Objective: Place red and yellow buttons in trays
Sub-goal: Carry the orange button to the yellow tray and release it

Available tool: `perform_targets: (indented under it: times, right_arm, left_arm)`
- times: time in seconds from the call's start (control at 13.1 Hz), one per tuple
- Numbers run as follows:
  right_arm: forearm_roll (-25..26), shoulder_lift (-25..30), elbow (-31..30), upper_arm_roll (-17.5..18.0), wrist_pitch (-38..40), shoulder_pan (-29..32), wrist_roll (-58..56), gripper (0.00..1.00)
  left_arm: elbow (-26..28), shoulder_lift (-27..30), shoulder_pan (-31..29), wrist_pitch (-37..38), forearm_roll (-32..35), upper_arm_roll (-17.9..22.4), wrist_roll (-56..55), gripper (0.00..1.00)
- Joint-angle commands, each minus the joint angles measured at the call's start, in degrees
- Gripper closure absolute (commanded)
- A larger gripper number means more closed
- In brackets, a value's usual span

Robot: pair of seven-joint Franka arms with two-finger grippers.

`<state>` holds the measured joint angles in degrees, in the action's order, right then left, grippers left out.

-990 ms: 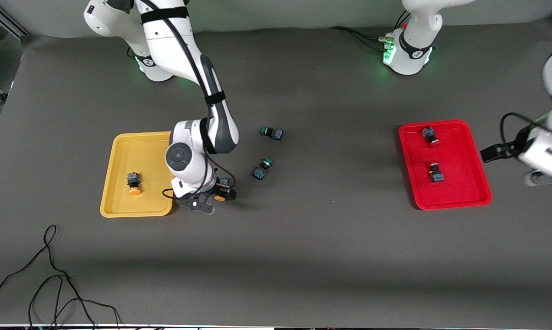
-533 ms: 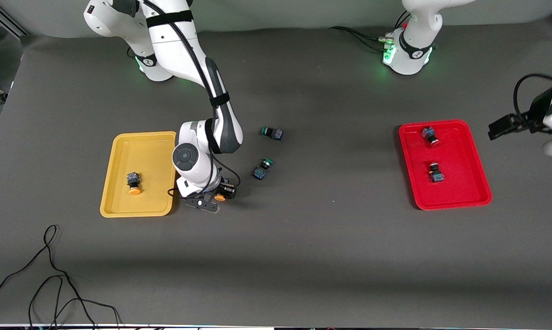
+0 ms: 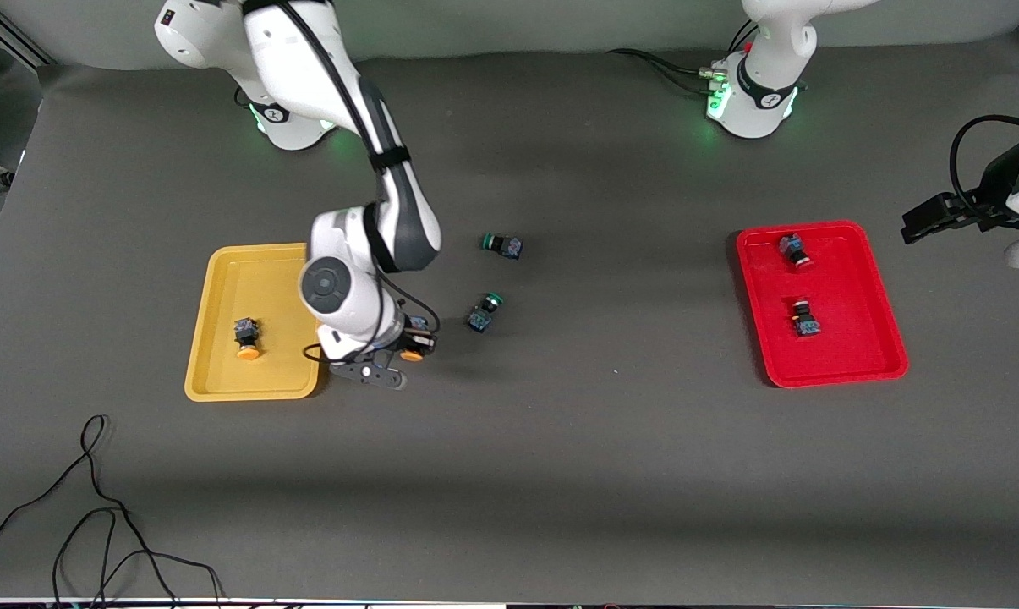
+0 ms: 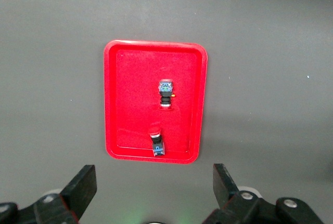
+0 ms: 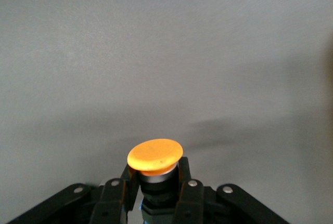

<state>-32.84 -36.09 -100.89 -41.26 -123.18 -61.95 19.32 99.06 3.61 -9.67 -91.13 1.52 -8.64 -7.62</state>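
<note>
My right gripper (image 3: pixel 408 348) is shut on a yellow-capped button (image 3: pixel 411 355), held just over the mat beside the yellow tray (image 3: pixel 255 279). In the right wrist view the fingers (image 5: pixel 183 174) clamp the dark body under the orange-yellow cap (image 5: pixel 155 155). A second yellow button (image 3: pixel 246 337) lies in the yellow tray. Two red buttons (image 3: pixel 796 250) (image 3: pixel 805 320) lie in the red tray (image 3: pixel 847 338). My left gripper (image 4: pixel 153 182) is open and empty, high above the mat beside the red tray (image 4: pixel 130 94).
Two green-capped buttons (image 3: pixel 502 245) (image 3: pixel 484 311) lie on the mat near the middle, close to my right arm. A black cable (image 3: pixel 95 507) loops on the mat near the front camera, at the right arm's end.
My right gripper has risen slightly with the yellow button and its arm has leaned toward the yellow tray. My left arm has drawn away from the red tray, toward the robots' bases.
</note>
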Motion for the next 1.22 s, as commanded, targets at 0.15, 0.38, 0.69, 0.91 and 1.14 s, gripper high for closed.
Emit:
perform_targets:
  times: [0.15,0.38,0.69,0.91,1.14]
  right_arm:
    - [11.40,9.72,-4.83,-6.70,7.95,0.87,-12.68,0.91]
    - [10.96,9.47,-10.36,-11.47,5.43,3.57,-26.49,0.91]
    - [-0.52,0.35,-14.34,-9.98,-0.74,7.19,-38.89,0.91]
    - [-2.75,-2.31,-14.25,-9.98,-0.65,7.28,-41.47,0.82]
    - [-2.75,-1.53,-13.81,-10.07,-0.13,7.28,-40.77,0.00]
  left_arm:
    - [-0.10,1.04,-0.17,1.48,-0.55,-0.23,1.12,0.00]
    - [-0.01,0.87,-0.08,1.48,-0.55,-0.23,1.12,0.00]
    - [-0.01,0.34,-0.08,1.48,-0.55,-0.23,1.12,0.00]
    - [-0.01,0.34,-0.08,1.48,-0.55,-0.23,1.12,0.00]
    - [-0.01,0.25,-0.08,1.48,-0.55,-0.23,1.12,0.00]
